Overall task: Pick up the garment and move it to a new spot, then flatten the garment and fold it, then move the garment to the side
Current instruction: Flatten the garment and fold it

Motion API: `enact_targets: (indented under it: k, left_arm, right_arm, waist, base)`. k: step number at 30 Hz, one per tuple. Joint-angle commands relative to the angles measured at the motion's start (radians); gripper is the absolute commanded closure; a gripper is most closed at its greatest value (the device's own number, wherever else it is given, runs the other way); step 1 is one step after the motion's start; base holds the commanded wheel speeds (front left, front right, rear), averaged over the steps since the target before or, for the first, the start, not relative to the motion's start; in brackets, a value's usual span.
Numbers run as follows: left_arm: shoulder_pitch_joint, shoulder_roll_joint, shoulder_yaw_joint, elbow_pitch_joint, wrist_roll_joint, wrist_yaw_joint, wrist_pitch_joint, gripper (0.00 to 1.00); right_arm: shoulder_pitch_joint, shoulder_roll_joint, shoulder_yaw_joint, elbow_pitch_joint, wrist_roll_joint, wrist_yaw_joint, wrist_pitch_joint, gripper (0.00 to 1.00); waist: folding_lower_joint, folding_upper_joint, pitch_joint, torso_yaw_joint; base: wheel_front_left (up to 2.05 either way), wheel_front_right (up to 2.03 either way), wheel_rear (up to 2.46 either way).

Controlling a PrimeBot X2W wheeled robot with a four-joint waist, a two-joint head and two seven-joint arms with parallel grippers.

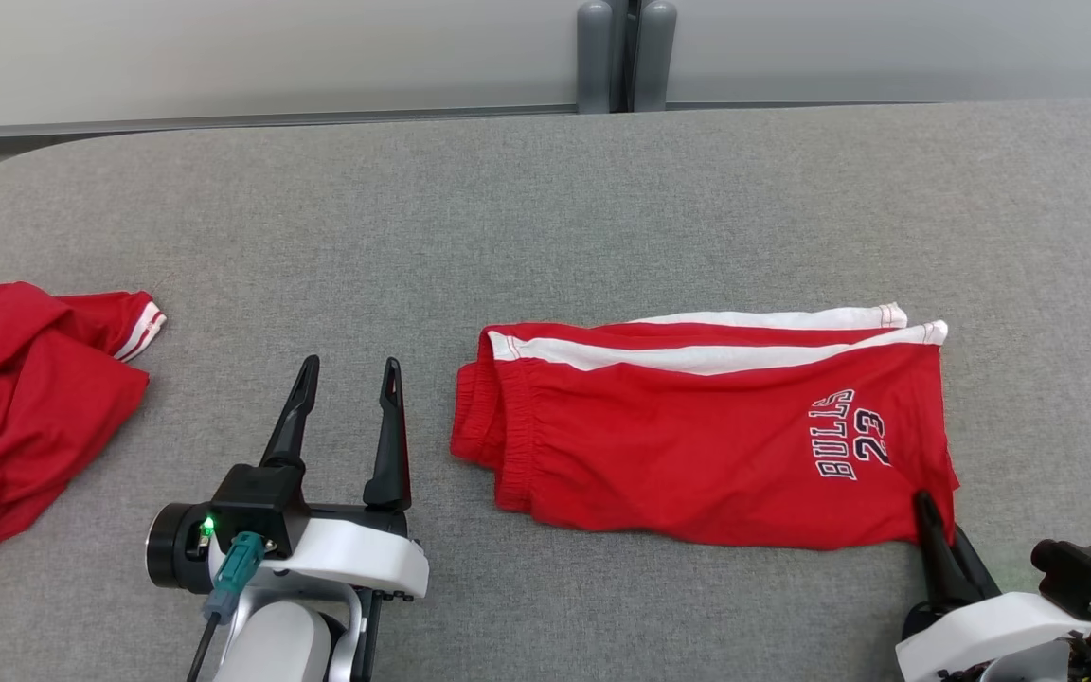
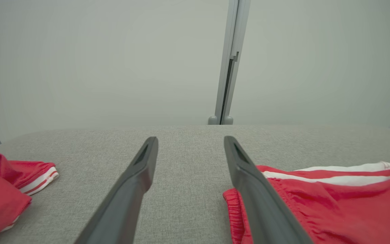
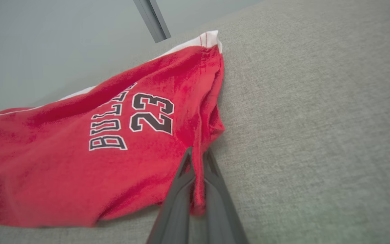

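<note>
The garment (image 1: 697, 426) is a pair of red shorts with white side stripes and "BULLS 23" printed near the hem, lying folded lengthwise on the grey table (image 1: 545, 208). My right gripper (image 1: 934, 516) is shut on the near right corner of the garment (image 3: 113, 135); red cloth is pinched between its two dark fingers (image 3: 181, 189). My left gripper (image 1: 348, 379) stands open just left of the waistband, apart from it. In the left wrist view the open left gripper (image 2: 190, 145) has bare table between its fingers, with the garment's waistband (image 2: 317, 203) to the right.
A second red garment with white-striped cuffs (image 1: 25, 398) lies crumpled at the table's left edge, also seen as the second red garment (image 2: 5, 183) in the left wrist view. A grey post (image 1: 626, 52) rises behind the table's far edge.
</note>
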Motion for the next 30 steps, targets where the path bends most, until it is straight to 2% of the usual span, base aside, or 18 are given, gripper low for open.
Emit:
enact_targets:
  k: [1, 9, 16, 21, 23, 27, 30]
  left_arm:
    - [0.011, 0.004, 0.005, -0.001, 0.006, -0.003, 0.000, 0.00]
    - [0.005, 0.004, 0.001, 0.003, 0.002, -0.008, 0.000, 0.00]
    - [0.015, 0.003, -0.001, 0.013, -0.011, -0.001, 0.000, 0.00]
    - [0.002, 0.003, -0.018, 0.025, -0.016, -0.008, 0.000, 0.00]
    - [-0.004, 0.003, -0.030, 0.027, -0.024, -0.006, 0.000, 0.00]
    - [-0.006, 0.003, -0.033, 0.030, -0.034, 0.002, 0.000, 0.00]
    - [-0.005, 0.003, -0.037, 0.028, -0.038, 0.007, 0.000, 0.00]
  right_arm:
    - [0.007, 0.001, -0.014, -0.011, -0.019, -0.002, 0.000, 1.00]
    - [-0.023, 0.004, -0.037, -0.068, -0.061, -0.002, 0.042, 1.00]
    - [-0.112, 0.031, 0.002, -0.219, -0.127, -0.001, 0.118, 1.00]
    - [-0.191, 0.079, 0.124, -0.317, -0.154, -0.001, 0.199, 1.00]
    - [-0.219, 0.102, 0.228, -0.320, -0.138, -0.001, 0.232, 1.00]
    - [-0.225, 0.119, 0.359, -0.265, -0.102, -0.001, 0.264, 1.00]
    - [-0.219, 0.123, 0.418, -0.199, -0.088, -0.001, 0.272, 1.00]
  waist:
    - [0.0000, 0.0000, -0.002, -0.003]
    - [0.0000, 0.0000, -0.005, 0.003]
    - [0.0000, 0.0000, -0.022, 0.005]
    - [0.0000, 0.0000, -0.035, 0.026]
    - [0.0000, 0.0000, -0.037, 0.051]
    - [0.0000, 0.0000, -0.031, 0.081]
    - [0.0000, 0.0000, -0.024, 0.097]
  base:
    - [0.00, 0.00, 0.00]
    - [0.00, 0.00, 0.00]
    - [0.00, 0.00, 0.00]
    - [0.00, 0.00, 0.00]
    - [0.00, 0.00, 0.00]
    - [0.00, 0.00, 0.00]
    - [0.00, 0.00, 0.00]
